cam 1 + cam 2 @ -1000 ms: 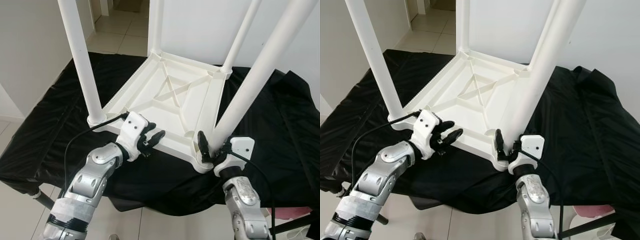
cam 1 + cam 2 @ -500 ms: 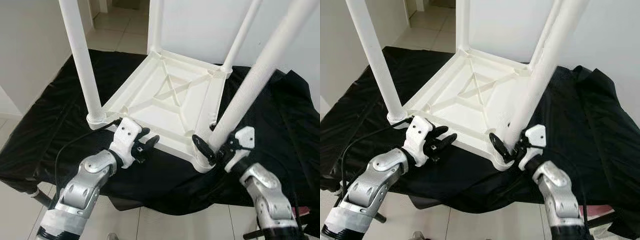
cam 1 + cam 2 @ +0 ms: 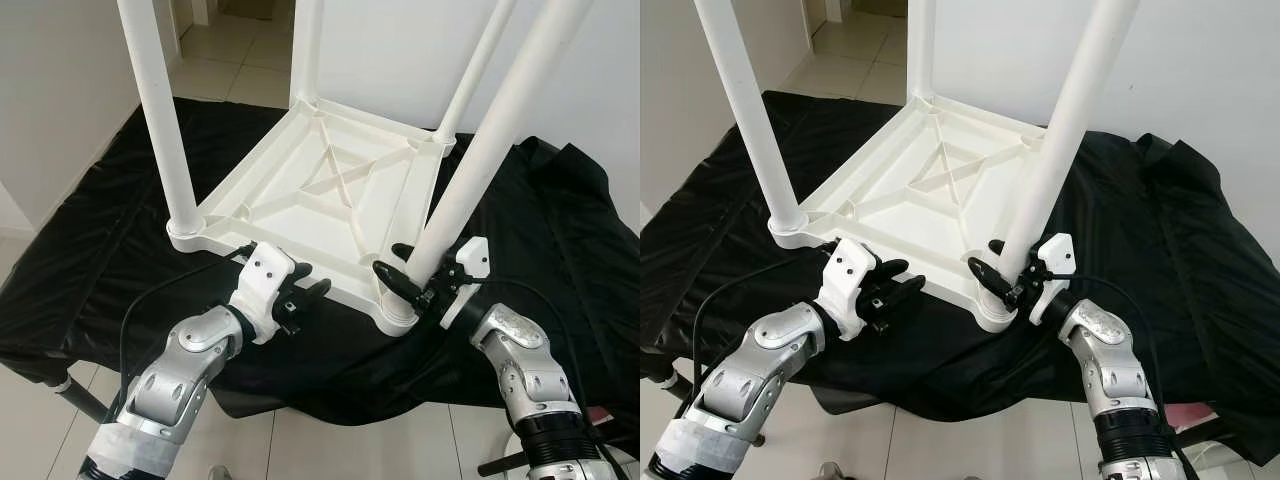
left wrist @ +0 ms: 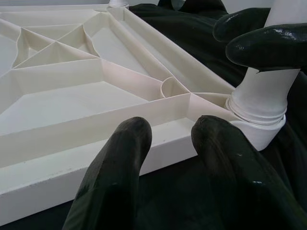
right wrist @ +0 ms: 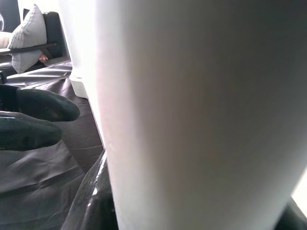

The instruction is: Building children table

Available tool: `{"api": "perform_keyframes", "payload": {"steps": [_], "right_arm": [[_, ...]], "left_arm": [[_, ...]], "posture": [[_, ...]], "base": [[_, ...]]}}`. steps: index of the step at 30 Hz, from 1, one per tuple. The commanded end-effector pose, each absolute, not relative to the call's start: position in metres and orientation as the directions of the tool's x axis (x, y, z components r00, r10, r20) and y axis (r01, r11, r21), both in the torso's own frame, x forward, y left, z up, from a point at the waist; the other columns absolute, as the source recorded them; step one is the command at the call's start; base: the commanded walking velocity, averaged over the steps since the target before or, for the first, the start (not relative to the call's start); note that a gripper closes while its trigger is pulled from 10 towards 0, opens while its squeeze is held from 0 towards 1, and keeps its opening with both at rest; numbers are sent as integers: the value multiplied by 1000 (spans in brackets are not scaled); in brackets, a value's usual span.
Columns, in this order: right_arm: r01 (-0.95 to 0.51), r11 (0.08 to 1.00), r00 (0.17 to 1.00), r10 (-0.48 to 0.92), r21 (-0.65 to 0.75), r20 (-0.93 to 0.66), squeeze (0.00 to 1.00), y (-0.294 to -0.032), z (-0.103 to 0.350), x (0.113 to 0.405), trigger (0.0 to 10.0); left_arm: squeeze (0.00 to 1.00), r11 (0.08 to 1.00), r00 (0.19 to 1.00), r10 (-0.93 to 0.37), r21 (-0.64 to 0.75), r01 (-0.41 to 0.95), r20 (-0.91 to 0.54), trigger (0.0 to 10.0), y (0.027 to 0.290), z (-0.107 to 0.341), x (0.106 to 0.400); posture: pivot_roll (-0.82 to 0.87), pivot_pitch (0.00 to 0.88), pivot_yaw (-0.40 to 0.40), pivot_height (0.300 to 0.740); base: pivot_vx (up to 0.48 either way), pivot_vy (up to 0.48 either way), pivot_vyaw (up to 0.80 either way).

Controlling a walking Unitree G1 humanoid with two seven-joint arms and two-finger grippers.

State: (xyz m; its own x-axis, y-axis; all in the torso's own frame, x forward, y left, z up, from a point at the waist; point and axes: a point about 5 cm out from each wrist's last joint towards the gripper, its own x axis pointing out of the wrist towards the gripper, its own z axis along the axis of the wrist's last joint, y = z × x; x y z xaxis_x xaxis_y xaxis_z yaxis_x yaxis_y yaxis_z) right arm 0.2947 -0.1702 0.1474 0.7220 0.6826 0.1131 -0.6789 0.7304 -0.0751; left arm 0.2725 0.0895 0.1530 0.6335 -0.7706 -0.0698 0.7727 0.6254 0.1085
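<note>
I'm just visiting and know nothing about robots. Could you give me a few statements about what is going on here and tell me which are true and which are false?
1. The white table lies upside down on a black cloth. True.
2. The right gripper is around the base of the near right leg. True.
3. The left gripper holds a screwdriver. False: it holds nothing and sits at the table's near edge.
4. Only two legs stand up. False: four do.
</note>
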Motion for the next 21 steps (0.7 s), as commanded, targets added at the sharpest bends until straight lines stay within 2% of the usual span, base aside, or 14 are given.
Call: {"api": "perform_keyframes", "payload": {"steps": [1,7,8,21], "right_arm": [[-683,728,724,685,-60,76,0,-172,141,293,0],[-686,727,722,686,-44,87,0,-173,140,289,0],[-677,735,730,677,-37,94,0,-173,139,287,10000],[-524,851,840,509,39,188,0,-163,145,271,10000]], "left_arm": [[0,568,576,-814,109,816,-77,10000,83,154,269],[0,562,569,-818,99,821,-83,10000,81,153,267],[0,560,568,-819,97,823,-86,10000,81,151,266],[0,564,569,-818,77,822,-85,10000,80,148,265]], "posture": [[34,45,-107,740],[31,49,-104,740],[29,50,-103,740],[22,56,-108,740]], "base": [[0,0,0],[0,0,0],[0,0,0],[0,0,0]]}}
